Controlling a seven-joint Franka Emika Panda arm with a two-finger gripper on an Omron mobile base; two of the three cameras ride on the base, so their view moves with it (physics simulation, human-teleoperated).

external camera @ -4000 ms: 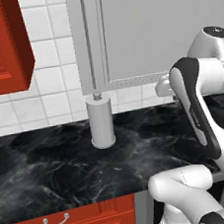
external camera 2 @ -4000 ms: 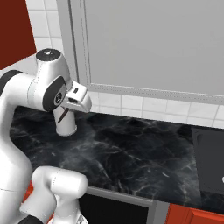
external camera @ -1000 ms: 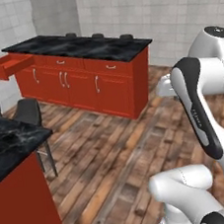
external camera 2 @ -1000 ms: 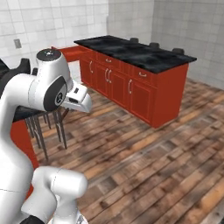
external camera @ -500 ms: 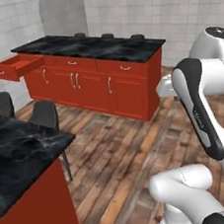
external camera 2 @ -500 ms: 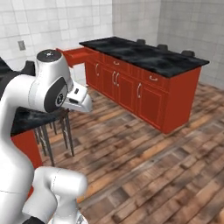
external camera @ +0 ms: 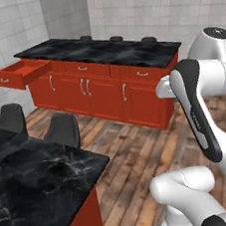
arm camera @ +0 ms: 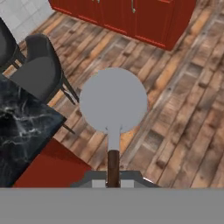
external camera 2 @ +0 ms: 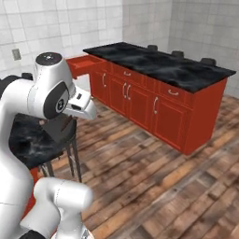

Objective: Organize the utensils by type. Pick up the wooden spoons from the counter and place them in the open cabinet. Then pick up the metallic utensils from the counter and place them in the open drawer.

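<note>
The counter (external camera: 102,48) with the red fronts runs across 12 o'clock in the left base view, well apart from us over bare wooden floor (external camera 2: 154,186).

What could go wrong, biggest first:
- A second black stone top (external camera: 33,180) sits close at 8 o'clock, with dark chairs (external camera: 62,131) along its edge. If the base cuts that corner, we judge the arm or body could clip them.
- The open drawer (external camera: 17,74) juts out from the counter's end at 10 o'clock. An approach that is too direct could bump its front.
- The spoon (arm camera: 113,103) is in the gripper (external camera 2: 86,109), whose jaws are closed on its thin dark handle, and its round grey bowl sticks out ahead over the floor. With so slim a hold, we think a jolt could swing it or let it slip.
- The bowl looks grey and the handle brownish, so we cannot tell whether it is wood or metal. A wrong guess would put it in the wrong place.

Containers: the drawer is pulled well out, and the part of its red inside that we can see holds nothing. In the right base view it sits at 11 o'clock, past the arm.
</note>
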